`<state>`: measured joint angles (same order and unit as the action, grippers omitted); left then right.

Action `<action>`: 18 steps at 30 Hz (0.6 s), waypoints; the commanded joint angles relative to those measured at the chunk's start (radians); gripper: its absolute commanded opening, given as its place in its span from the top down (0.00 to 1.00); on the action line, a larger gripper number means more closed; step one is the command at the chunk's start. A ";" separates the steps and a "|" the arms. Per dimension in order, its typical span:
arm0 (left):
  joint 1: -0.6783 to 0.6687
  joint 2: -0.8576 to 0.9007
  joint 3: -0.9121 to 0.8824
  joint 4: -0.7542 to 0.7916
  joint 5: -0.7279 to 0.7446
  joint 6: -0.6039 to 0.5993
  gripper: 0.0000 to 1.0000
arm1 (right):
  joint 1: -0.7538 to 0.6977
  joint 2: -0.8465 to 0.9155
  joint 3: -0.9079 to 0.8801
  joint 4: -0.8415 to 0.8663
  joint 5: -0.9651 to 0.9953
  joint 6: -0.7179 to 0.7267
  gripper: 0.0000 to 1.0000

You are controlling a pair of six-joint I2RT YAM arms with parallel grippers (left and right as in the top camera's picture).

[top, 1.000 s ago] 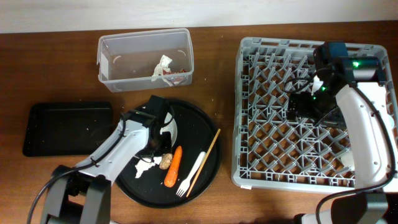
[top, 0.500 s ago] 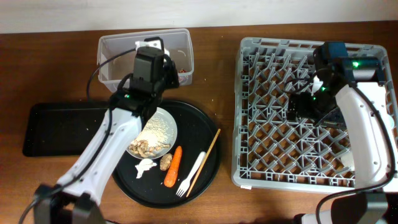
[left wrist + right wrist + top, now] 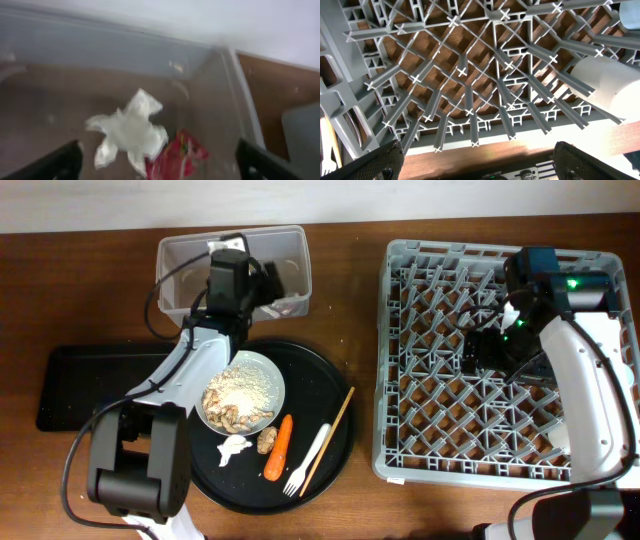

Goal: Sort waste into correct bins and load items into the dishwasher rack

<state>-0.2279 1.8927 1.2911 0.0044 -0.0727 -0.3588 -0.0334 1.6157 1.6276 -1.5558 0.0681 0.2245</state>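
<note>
My left gripper (image 3: 264, 277) hangs open over the clear tub (image 3: 175, 280). In the left wrist view its fingers stand wide apart with nothing between them (image 3: 160, 162). Below them a crumpled white tissue (image 3: 131, 129) and a red-and-silver wrapper (image 3: 177, 156) lie on the tub floor. My right gripper (image 3: 490, 345) is open above the grey dishwasher rack (image 3: 430, 430), and only pegs show under it (image 3: 480, 160). A white cup (image 3: 610, 85) lies in the rack. On the round black tray (image 3: 320, 385) sit a white dish of rice-like scraps (image 3: 243, 392), a carrot (image 3: 279, 448), a brown lump (image 3: 265, 441), a tissue scrap (image 3: 233, 447), a fork (image 3: 308, 462) and a chopstick (image 3: 330, 438).
A shallow black rectangular tray (image 3: 100, 385) lies at the left on the wooden table. The left arm's base stands at the front left, by the round tray's edge. The right arm reaches along the rack's right side.
My left arm has swung from the dish on the round tray up to the clear tub, and its jaws have opened there. The right arm has not moved.
</note>
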 commanded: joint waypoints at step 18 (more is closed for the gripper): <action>-0.014 -0.322 0.092 -1.289 0.047 0.016 0.01 | -0.007 -0.011 -0.002 -0.008 0.019 -0.008 0.02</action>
<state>-0.2401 1.5707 1.3846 -1.2430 -0.0326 -0.3435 -0.0334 1.6157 1.6264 -1.5612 0.0681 0.2237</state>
